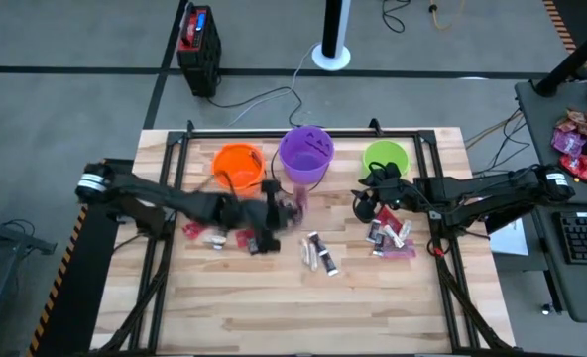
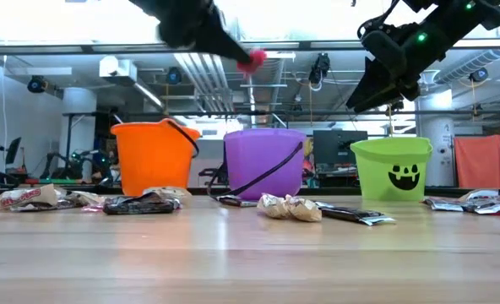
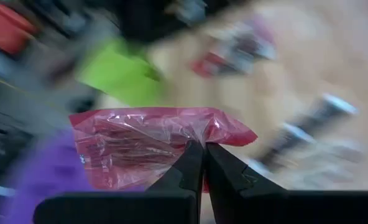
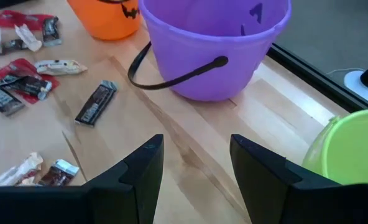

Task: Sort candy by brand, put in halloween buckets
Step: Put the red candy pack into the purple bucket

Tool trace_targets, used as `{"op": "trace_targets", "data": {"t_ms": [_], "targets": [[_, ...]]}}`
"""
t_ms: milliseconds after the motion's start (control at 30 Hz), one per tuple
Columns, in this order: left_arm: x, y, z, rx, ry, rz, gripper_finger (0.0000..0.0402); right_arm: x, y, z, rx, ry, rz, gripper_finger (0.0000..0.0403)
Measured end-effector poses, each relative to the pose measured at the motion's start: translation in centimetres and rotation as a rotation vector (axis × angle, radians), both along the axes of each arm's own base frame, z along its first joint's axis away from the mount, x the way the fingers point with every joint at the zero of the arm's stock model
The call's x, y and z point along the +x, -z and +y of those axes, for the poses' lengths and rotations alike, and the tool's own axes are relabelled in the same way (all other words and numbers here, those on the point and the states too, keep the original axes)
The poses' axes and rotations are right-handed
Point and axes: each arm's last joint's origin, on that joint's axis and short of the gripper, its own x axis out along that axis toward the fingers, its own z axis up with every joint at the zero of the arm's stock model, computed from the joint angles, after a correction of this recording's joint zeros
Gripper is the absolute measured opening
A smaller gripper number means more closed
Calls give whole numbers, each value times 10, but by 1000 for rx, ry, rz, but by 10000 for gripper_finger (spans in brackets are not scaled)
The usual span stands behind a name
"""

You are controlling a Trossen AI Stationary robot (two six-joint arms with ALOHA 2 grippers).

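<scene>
The orange bucket (image 1: 237,164), the purple bucket (image 1: 305,154) and the green bucket (image 1: 386,159) stand in a row along the table's far side. Loose candies lie in clusters at the left (image 1: 214,236), the middle (image 1: 318,253) and the right (image 1: 391,236). My left gripper (image 3: 204,146) is raised just in front of the purple bucket (image 2: 263,160) and is shut on a pink-red candy (image 2: 252,59). My right gripper (image 4: 193,146) hovers open in front of the green bucket (image 2: 391,169), above the table with nothing between its fingers. My left gripper pinches the pink-red candy between its two fingertips, at the wrapper's edge (image 3: 199,135) near one end. The rest of the wrapper sticks out beyond the fingers. The candy is lifted clear of the table, higher than the bucket rims in the low view.
A heap of larger red and pink bags (image 1: 576,139) and a keyboard (image 1: 581,238) sit on a side desk to the right. A black box (image 1: 198,45) stands on the floor beyond the table. Bare wood (image 1: 303,307) fills the near half of the table.
</scene>
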Motion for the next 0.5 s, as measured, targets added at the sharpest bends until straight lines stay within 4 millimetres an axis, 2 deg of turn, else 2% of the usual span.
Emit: {"op": "trace_targets", "data": {"t_ms": [100, 267, 367, 500], "targets": [[-2, -15, 39, 9, -30, -67, 0, 0, 0, 0, -3, -2, -4, 178], [-3, -9, 109, -51, -134, -78, 0, 0, 0, 0, -5, -4, -2, 178], [2, -3, 136, -119, -152, -65, 0, 0, 0, -1, -14, -7, 4, 178], [15, 2, 158, -161, -168, -4, 0, 0, -1, -1, -34, 17, 5, 178]]}}
